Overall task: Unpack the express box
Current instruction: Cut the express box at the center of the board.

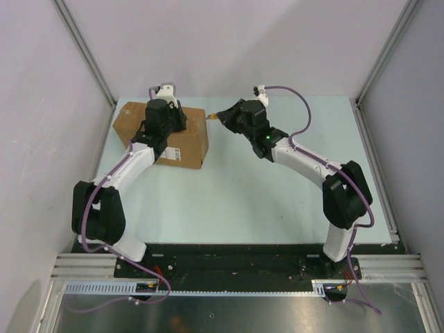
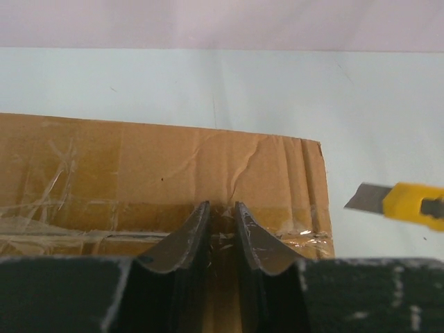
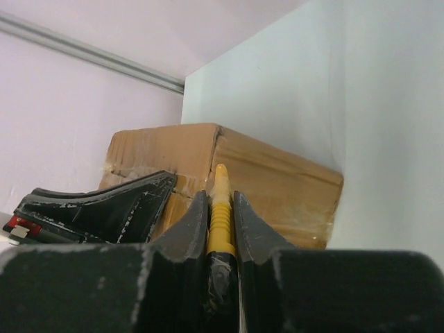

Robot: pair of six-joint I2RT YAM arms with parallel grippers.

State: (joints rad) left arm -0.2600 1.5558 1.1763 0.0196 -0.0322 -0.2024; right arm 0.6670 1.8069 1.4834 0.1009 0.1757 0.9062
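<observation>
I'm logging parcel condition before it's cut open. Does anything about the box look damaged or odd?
The express box has creased, wrinkled cardboard near its right end and crinkled, scuffed clear tape along the seam. No tear or hole shows. The utility knife blade is exposed beside it.

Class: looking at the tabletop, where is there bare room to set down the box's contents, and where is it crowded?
Free: the broad table stretch between the express box and the arm bases, and the right side near the frame. Crowded: the far left corner, where the left gripper presses the box and the right gripper brings the utility knife alongside.
</observation>
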